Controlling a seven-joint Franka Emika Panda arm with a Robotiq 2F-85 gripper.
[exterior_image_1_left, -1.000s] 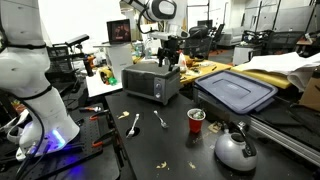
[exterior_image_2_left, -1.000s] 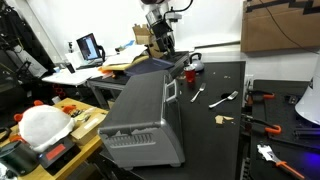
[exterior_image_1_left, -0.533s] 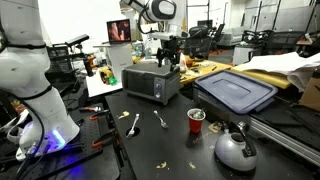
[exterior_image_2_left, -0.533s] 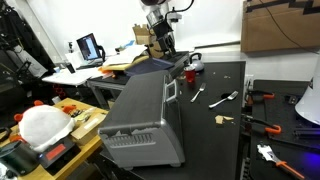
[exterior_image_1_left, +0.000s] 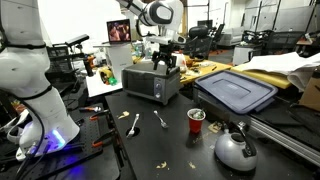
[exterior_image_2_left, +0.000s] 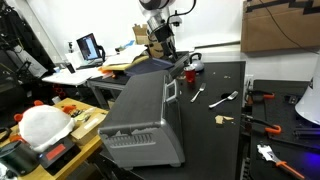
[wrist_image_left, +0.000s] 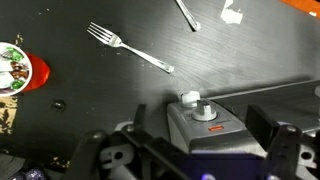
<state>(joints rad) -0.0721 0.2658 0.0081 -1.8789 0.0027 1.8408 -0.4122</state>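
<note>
A silver toaster oven (exterior_image_1_left: 150, 83) (exterior_image_2_left: 145, 112) stands on the black table (exterior_image_1_left: 170, 145). My gripper (exterior_image_1_left: 164, 64) (exterior_image_2_left: 166, 47) hangs just above the oven's end where the controls are. In the wrist view the gripper (wrist_image_left: 197, 120) is open. Its dark fingers (wrist_image_left: 258, 124) straddle the oven's control panel (wrist_image_left: 215, 133), which carries two knobs (wrist_image_left: 192, 99) and a small red label. Nothing is held, and I cannot tell whether the fingers touch the oven.
A fork (exterior_image_1_left: 161, 119) (wrist_image_left: 128, 48) and a spoon (exterior_image_1_left: 134, 123) lie on the table beside a red cup (exterior_image_1_left: 196, 120) (wrist_image_left: 20, 70). A silver kettle (exterior_image_1_left: 235, 148) sits near the front. A blue bin lid (exterior_image_1_left: 236, 90) lies beyond, and a white robot base (exterior_image_1_left: 30, 90) stands at one side.
The jaws have widened a little to fully open. The gripper has shifted slightly over the oven's control end; nothing else has moved.
</note>
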